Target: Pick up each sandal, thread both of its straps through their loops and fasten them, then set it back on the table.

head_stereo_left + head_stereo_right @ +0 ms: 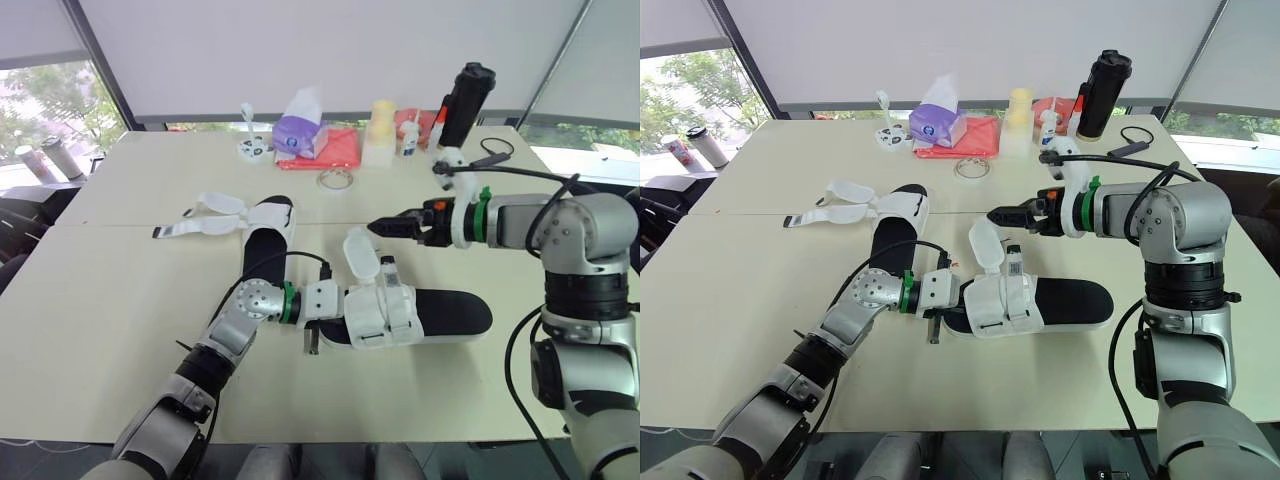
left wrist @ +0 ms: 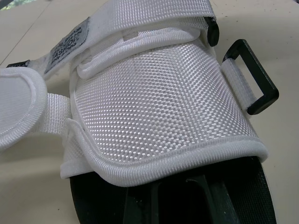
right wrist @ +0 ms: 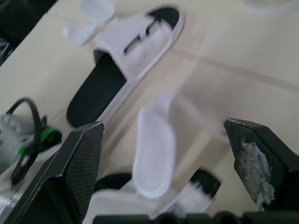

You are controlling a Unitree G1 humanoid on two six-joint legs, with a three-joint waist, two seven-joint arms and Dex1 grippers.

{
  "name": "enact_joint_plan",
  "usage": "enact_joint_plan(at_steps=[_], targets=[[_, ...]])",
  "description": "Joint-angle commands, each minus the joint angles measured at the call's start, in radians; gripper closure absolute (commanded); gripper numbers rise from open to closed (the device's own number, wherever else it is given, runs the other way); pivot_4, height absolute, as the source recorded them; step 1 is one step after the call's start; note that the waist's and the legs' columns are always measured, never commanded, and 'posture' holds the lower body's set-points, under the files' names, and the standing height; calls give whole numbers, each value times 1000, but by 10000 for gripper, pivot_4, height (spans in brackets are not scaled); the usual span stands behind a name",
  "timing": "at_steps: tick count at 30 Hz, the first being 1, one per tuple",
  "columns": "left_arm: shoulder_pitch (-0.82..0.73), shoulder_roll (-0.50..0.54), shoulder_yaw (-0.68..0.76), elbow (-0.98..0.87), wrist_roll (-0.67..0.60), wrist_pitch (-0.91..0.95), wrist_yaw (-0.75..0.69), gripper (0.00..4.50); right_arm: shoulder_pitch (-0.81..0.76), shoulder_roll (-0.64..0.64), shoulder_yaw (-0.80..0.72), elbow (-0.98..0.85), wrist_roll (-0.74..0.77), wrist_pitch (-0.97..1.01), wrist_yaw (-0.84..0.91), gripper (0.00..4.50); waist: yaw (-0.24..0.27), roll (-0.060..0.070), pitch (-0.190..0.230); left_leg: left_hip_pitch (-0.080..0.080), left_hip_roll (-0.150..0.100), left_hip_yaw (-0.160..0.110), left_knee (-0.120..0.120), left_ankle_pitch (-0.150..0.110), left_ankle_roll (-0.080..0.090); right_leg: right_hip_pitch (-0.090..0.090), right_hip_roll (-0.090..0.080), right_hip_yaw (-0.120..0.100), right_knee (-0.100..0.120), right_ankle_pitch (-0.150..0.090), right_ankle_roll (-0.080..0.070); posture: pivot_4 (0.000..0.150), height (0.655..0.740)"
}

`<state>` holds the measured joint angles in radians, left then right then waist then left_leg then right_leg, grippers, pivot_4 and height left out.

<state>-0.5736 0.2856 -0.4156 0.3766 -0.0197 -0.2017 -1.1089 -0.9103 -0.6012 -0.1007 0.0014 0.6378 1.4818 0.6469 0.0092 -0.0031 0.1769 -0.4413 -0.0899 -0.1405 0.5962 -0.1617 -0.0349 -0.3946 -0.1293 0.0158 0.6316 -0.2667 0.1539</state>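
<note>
The near sandal [image 1: 445,312], black-soled with a white upper [image 2: 149,102], lies on the table. One strap is fastened across it. Its other strap flap [image 1: 360,255] stands up loose, and a black loop [image 2: 254,77] hangs empty at the side. My left gripper [image 1: 318,322] is at this sandal's toe end, shut. My right gripper [image 1: 378,226] hovers open just above and beyond the loose flap [image 3: 154,149], with nothing between its fingers. The far sandal [image 1: 262,240] lies further back on the left, its two white straps [image 1: 205,218] spread open on the table.
Along the table's far side stand a purple tissue pack [image 1: 298,135] on a red cloth [image 1: 338,150], a tape ring [image 1: 337,180], a pale yellow container [image 1: 381,128], small bottles [image 1: 410,135] and a tall black flask [image 1: 466,100]. A black cable [image 1: 495,152] lies by my right arm.
</note>
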Motion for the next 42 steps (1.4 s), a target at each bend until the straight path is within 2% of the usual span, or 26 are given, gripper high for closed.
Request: enact_joint_plan(at_steps=[1,10,20,26,31,42], targets=[[27,19,-27,41,46,38,0,45000,8,0,41,-27,28,6,30,1485,-1,0,0,0,0,0,0,0,0,0,0,0,0,0,0,1500,7296],[30,21,-28,35,49,40,7,45000,30,16,210,42,-7,-97,107,1485,-3,0,0,0,-1,0,0,0,0,0,0,0,0,0,0,1500,7296],[34,19,-28,33,50,44,17,45000,-31,96,247,204,-29,-167,171,1485,-5,0,0,0,-1,0,0,0,0,0,1,0,0,0,0,1500,7296],[35,18,-30,34,51,41,23,45000,-70,143,225,302,-36,-194,191,1485,-6,0,0,0,-1,0,0,0,0,0,1,0,0,0,0,1500,7296],[35,16,-29,36,52,38,31,45000,-150,211,143,444,-27,-236,185,1485,-7,0,0,1,-1,0,0,0,0,0,1,0,1,1,0,1500,7296],[34,15,-30,39,53,34,36,45000,-200,239,74,535,-42,-258,172,1485,-6,0,0,1,-1,0,0,0,-1,-1,2,0,2,1,0,1500,7296]])
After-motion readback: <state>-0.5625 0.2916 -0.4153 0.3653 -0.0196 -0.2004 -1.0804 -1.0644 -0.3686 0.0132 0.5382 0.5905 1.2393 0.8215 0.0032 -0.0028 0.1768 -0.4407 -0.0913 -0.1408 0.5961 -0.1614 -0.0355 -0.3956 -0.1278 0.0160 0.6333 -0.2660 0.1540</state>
